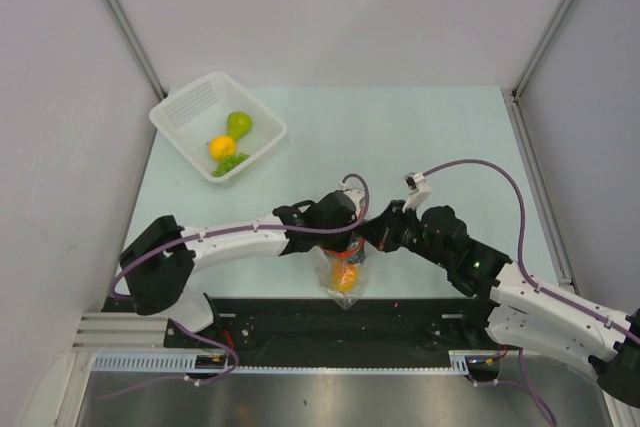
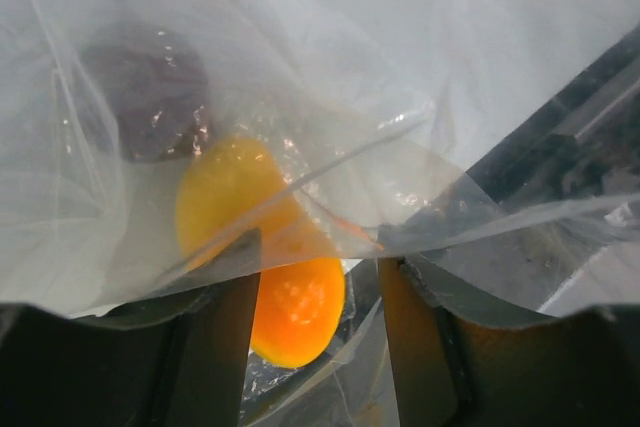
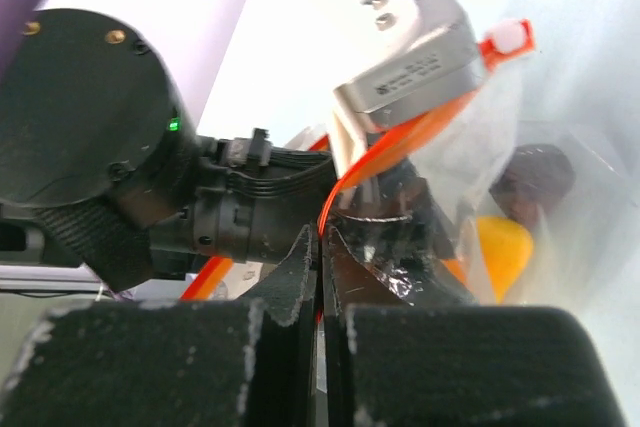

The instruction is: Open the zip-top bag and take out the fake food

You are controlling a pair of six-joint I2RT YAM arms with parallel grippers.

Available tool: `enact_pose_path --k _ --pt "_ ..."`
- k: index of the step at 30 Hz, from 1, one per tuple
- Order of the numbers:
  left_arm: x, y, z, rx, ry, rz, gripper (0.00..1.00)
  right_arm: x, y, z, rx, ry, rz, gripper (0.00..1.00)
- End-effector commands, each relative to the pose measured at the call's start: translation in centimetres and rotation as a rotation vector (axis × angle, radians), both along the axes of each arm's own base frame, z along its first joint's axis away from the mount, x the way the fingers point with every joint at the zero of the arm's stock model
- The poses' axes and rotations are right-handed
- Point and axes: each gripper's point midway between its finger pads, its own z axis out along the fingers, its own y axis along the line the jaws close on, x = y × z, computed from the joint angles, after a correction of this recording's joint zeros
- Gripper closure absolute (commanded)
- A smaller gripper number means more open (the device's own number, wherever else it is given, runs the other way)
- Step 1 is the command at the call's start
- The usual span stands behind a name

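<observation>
Basket (image 1: 195,102) well apart from bag (image 1: 345,277)

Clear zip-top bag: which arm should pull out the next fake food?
Left. The left end effector stands open at the orange plastic fruit; the right end effector is shut on the red-orange zip strip.

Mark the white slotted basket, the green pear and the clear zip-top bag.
white slotted plastic basket (image 1: 192,99): top view, slotted wall
green plastic pear (image 1: 238,123): top view, rounded body
clear plastic zip-top bag (image 2: 330,27): left wrist view, upper film
</observation>
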Motion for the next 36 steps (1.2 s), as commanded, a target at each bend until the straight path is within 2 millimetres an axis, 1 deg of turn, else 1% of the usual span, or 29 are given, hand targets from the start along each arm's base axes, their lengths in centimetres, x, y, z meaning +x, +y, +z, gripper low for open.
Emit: enact_pose_path --k 1,4,5,9,10,12,14,17,18,19,21,24,25,26,27,28,30,31,33,34,35,36 --pt "0.3 1.6 0.9 0.035 -0.071 0.025 0.45 0.4 -0.3 -0.9 -0.016 0.019 -0.026 1.0" --pt "0.6 2.9 0.5 0.085 -0.089 0.052 0.43 0.3 0.0 -1.1 -0.02 0.029 -0.016 1.0" --pt "0.5 3.0 0.2 0.095 -0.084 0.052 0.42 0.3 0.3 -0.4 0.003 0.011 -0.012 1.0" --pt "-0.2 3.6 -1.5 0.123 -0.045 0.061 0.43 0.3 0.7 -0.5 0.001 0.013 -0.004 1.0" --pt "-0.3 3.7 -1.8 0.126 -0.044 0.06 0.43 0.3 0.8 -0.5 0.001 0.015 -0.005 1.0" --pt "-0.6 3.7 -2.3 0.13 -0.032 0.066 0.33 0.2 0.8 -0.6 -0.004 0.016 -0.003 1.0" --pt "-1.0 3.7 -3.1 0.142 -0.017 0.064 0.29 0.2 0.9 -0.6 -0.004 0.017 -0.003 1.0" --pt "-1.2 3.4 -4.2 0.131 0.009 0.082 0.26 0.2 0.9 -0.6 -0.006 0.014 -0.002 1.0" --pt "-1.2 3.1 -4.8 0.118 0.014 0.089 0.27 0.1 0.9 -0.6 -0.008 0.015 -0.002 1.0" --pt "-1.1 2.9 -5.0 0.106 0.016 0.096 0.27 0.1 0.8 -0.6 -0.01 0.014 -0.002 1.0" --pt "-1.0 2.5 -5.5 0.086 0.023 0.11 0.31 0.0 0.8 -0.8 -0.012 0.019 -0.002 1.0" --pt "-1.1 2.5 -6.3 0.091 0.029 0.119 0.34 -0.1 0.6 -0.8 -0.014 0.021 -0.004 1.0" --pt "-1.1 2.7 -6.3 0.093 0.025 0.124 0.4 -0.1 0.6 -0.7 -0.014 0.016 -0.01 1.0" --pt "-1.0 2.8 -6.3 0.092 0.02 0.128 0.44 -0.1 0.4 -0.5 -0.008 0.011 -0.013 1.0" --pt "-0.9 3.1 -6.2 0.094 0.01 0.135 0.48 -0.3 0.2 -1.2 -0.033 0.024 -0.013 1.0" --pt "-0.8 3.1 -5.3 0.073 -0.007 0.137 0.54 -0.2 -0.1 -1.4 -0.042 0.025 -0.025 1.0" --pt "-0.5 3.2 -4.2 0.061 -0.038 0.134 0.62 -0.3 -0.4 -1.5 -0.048 0.02 -0.03 1.0" --pt "-0.1 3.1 -2.8 0.032 -0.067 0.138 0.67 -0.3 -0.7 -1.9 -0.062 0.022 -0.036 1.0" --pt "0.1 3.1 -1.4 0.014 -0.095 0.13 0.71 -0.4 -1.1 -1.9 -0.069 0.019 -0.046 1.0" --pt "0.4 3.1 -0.6 0.004 -0.115 0.132 0.79 -0.4 -1.4 -2.1 -0.079 0.02 -0.056 1.0" --pt "0.5 3.2 0.3 -0.005 -0.136 0.127 0.81 -0.3 -1.6 -2.1 -0.085 0.016 -0.06 1.0" --pt "0.7 3.1 1.3 -0.02 -0.15 0.129 0.87 -0.4 -1.8 -2.0 -0.088 0.01 -0.061 1.0"
